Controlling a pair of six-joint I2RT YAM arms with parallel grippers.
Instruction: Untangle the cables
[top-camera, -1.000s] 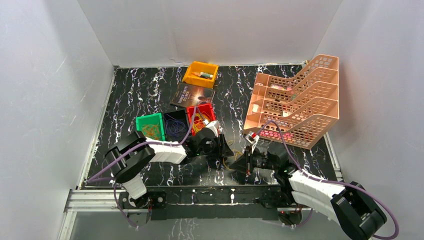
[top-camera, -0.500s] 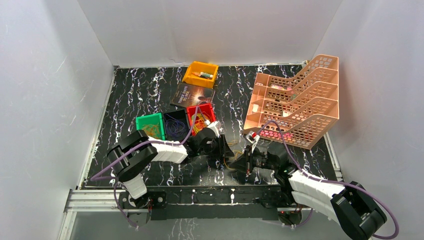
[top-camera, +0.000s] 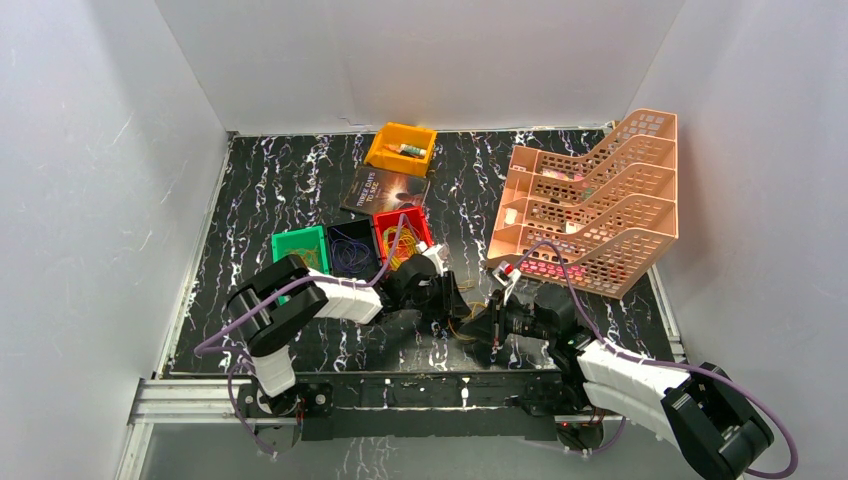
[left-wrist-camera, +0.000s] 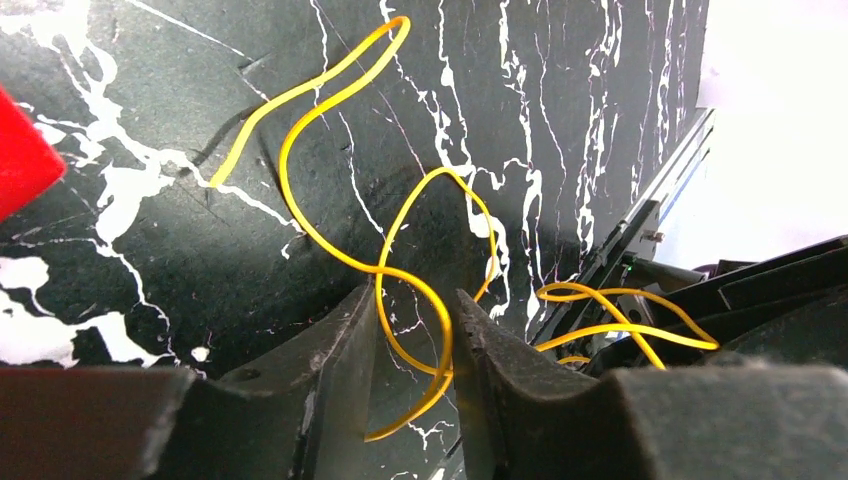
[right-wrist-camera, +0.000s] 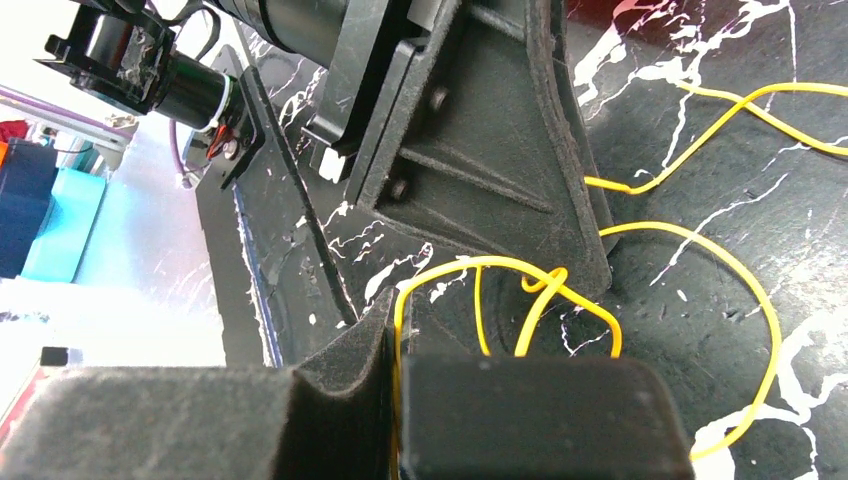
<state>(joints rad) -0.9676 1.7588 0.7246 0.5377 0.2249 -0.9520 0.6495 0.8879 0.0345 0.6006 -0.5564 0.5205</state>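
Observation:
A thin yellow cable (left-wrist-camera: 383, 270) lies in tangled loops on the black marble table, between my two grippers. My left gripper (left-wrist-camera: 414, 292) is open, its jaws a small gap apart. One loop of the cable runs through that gap and touches the right finger (left-wrist-camera: 480, 340) without being pinched. My right gripper (right-wrist-camera: 397, 335) is shut on another stretch of the same yellow cable, beside a small knot (right-wrist-camera: 548, 280). In the top view the left gripper (top-camera: 455, 305) and the right gripper (top-camera: 478, 325) face each other low over the table near its front edge.
Behind the left arm stands a row of bins: green (top-camera: 300, 250), dark blue (top-camera: 350, 250) and red (top-camera: 405, 232), each holding wire loops. An orange bin (top-camera: 401, 148) and a book (top-camera: 385, 187) lie further back. A pink file rack (top-camera: 590, 205) fills the right side.
My left arm has shifted right, though its gripper has barely moved, and its jaws have narrowed a little around the loop. The right arm has not moved.

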